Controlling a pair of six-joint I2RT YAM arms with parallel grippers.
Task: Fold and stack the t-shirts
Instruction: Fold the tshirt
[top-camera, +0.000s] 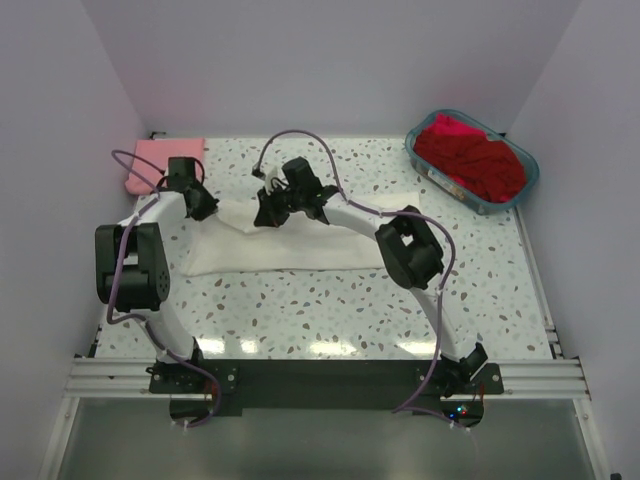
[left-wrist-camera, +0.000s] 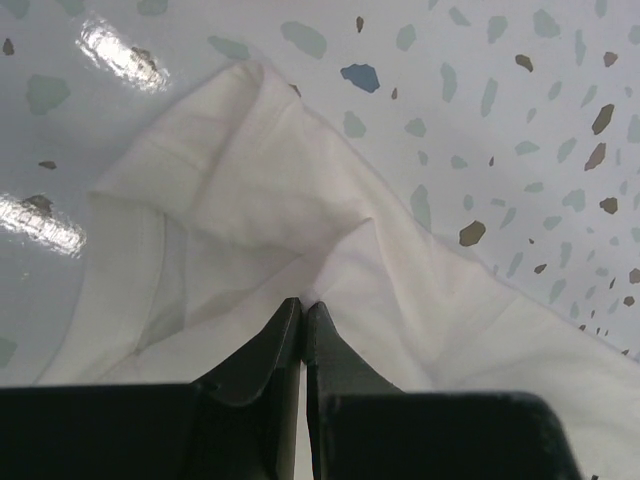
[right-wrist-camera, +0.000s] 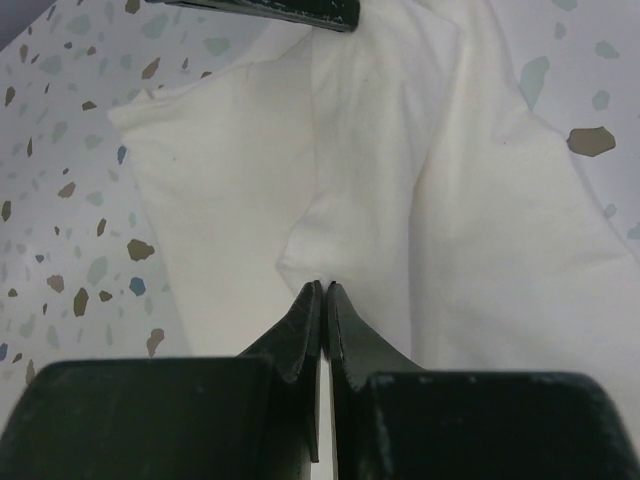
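Note:
A white t-shirt (top-camera: 300, 250) lies as a long folded band across the middle of the table. My left gripper (top-camera: 205, 205) is at its far left end, shut and pinching a fold of the white cloth (left-wrist-camera: 250, 200) between its fingertips (left-wrist-camera: 303, 303). My right gripper (top-camera: 268, 212) is close beside it, a little to the right, also shut on a raised fold of the same shirt (right-wrist-camera: 480, 220), with cloth bunched at its tips (right-wrist-camera: 325, 287). A folded pink t-shirt (top-camera: 165, 160) sits at the back left corner. Red t-shirts (top-camera: 475, 160) fill the basket.
A teal plastic basket (top-camera: 530, 165) stands at the back right, against the right wall. White walls close in the speckled table (top-camera: 330, 310) on three sides. The arms' bases sit on a metal rail (top-camera: 320, 375) at the near edge.

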